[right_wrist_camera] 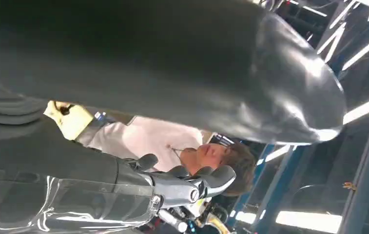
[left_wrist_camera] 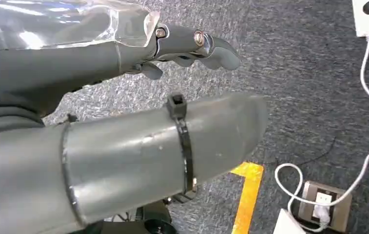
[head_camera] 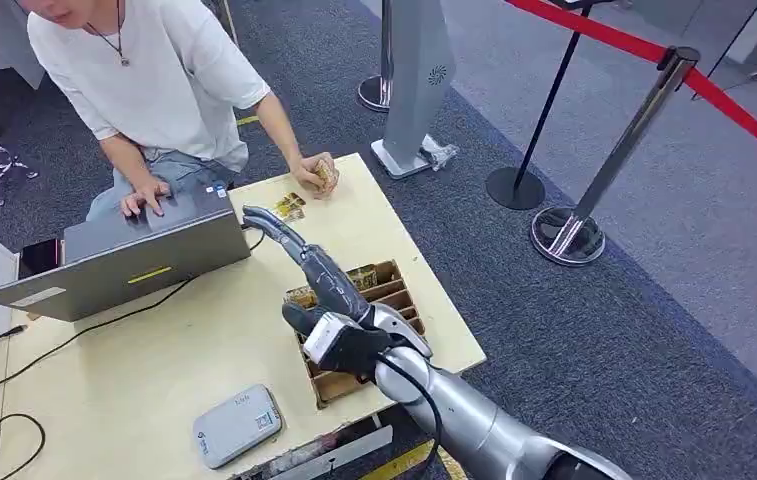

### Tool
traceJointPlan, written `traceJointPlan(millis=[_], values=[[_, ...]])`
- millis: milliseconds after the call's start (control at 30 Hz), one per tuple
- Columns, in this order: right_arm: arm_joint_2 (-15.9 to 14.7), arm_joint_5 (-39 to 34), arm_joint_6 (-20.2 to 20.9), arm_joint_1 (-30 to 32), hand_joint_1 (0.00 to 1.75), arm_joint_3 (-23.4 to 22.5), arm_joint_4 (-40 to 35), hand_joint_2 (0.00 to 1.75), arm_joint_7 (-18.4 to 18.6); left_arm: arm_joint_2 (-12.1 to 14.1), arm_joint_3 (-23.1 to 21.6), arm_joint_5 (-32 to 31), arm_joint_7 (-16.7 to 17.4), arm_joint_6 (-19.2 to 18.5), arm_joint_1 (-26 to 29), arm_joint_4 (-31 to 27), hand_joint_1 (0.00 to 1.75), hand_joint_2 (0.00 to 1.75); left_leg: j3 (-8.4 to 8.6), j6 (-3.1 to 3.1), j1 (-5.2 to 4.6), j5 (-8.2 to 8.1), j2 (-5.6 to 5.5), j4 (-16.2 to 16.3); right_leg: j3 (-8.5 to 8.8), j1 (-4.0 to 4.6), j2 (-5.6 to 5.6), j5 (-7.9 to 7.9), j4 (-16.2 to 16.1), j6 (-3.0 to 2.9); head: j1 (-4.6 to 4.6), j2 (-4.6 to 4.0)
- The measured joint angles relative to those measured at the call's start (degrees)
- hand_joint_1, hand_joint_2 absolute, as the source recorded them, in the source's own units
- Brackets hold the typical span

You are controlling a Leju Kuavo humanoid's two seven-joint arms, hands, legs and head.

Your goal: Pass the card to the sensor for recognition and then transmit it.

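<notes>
My right hand point(head_camera: 306, 268) is reaching out over the brown cardboard box with slots point(head_camera: 401, 290). Its fingers point straight at the person in the white shirt point(head_camera: 154, 70). I cannot tell if it pinches a card. In the right wrist view a small pale yellow patch point(right_wrist_camera: 70, 119) sits by the thumb, but I cannot say what it is.

My left hand point(left_wrist_camera: 187, 46) hangs loose over the grey carpet, with its fingers a bit bent and nothing in them.

Gold and brown cards point(head_camera: 359, 277) stand in the box. A few more cards point(head_camera: 289, 207) lie on the pale wooden table point(head_camera: 134, 360) near the person's hand point(head_camera: 319, 175), which is closed on something small.

The flat grey sensor pad point(head_camera: 237, 425) lies well apart from my right hand, at the near edge of the table.

I think I am either giving a card to the person or just lifting the hand from the box. Before I move, I need a clear look at my fingertips.
</notes>
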Motion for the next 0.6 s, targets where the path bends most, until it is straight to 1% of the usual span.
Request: traceJointPlan(millis=[267, 600], values=[[0.02, -5.53, 4.85, 2.07, 0.0, 0.02, -0.79, 0.0, -1.33, 0.15, -0.04, -0.48, 0.68, -0.66, -0.36, 0.0, 0.0, 0.0, -0.02, 0.0, 0.0, 0.0, 0.0, 0.0, 0.0, 0.0, 0.0, 0.0, 0.0, 0.0, 0.0, 0.0], [0.15, -6.25, 5.4, 3.83, 0.0, 0.04, -0.76, 0.0, -1.92, 0.15, -0.04, -0.41, 0.5, -0.68, -0.67, 0.0, 0.0, 0.0, -0.02, 0.0, 0.0, 0.0, 0.0, 0.0, 0.0, 0.0, 0.0, 0.0, 0.0, 0.0, 0.0, 0.0]])
